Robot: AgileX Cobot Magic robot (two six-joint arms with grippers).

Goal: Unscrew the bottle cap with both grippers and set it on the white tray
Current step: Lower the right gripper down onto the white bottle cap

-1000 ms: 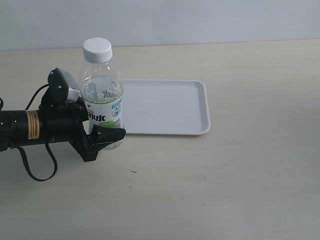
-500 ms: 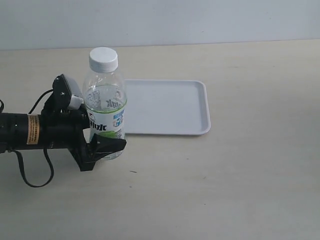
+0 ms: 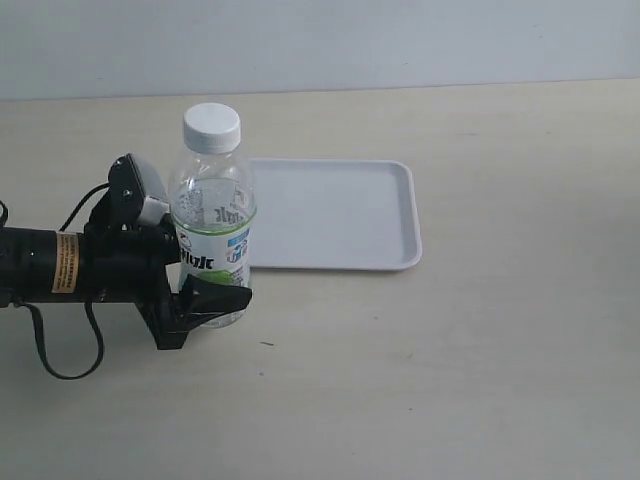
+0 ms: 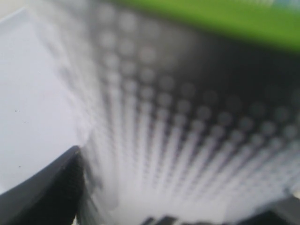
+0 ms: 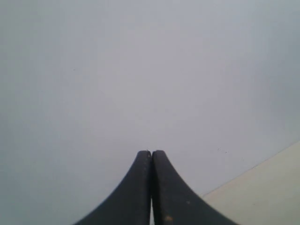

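The clear bottle (image 3: 212, 225) with its white-and-green label stands upright at the left of the exterior view. Its white cap (image 3: 212, 126) is on the neck. My left gripper (image 3: 205, 290) is shut on the bottle's lower body, one finger in front and the other hidden behind. The left wrist view is filled by the blurred label of the bottle (image 4: 187, 117). The white tray (image 3: 340, 212) lies just right of the bottle. My right gripper (image 5: 151, 154) is shut with nothing in it, facing a grey wall; it is outside the exterior view.
The beige table (image 3: 450, 370) stretches in front of and to the right of the tray. The left arm's black cable (image 3: 60, 355) loops on the table at the far left. A grey wall (image 3: 400, 40) runs behind the table.
The bottle, held by my left gripper, has shifted slightly right and toward the front and now stands more upright. The left arm moved with it.
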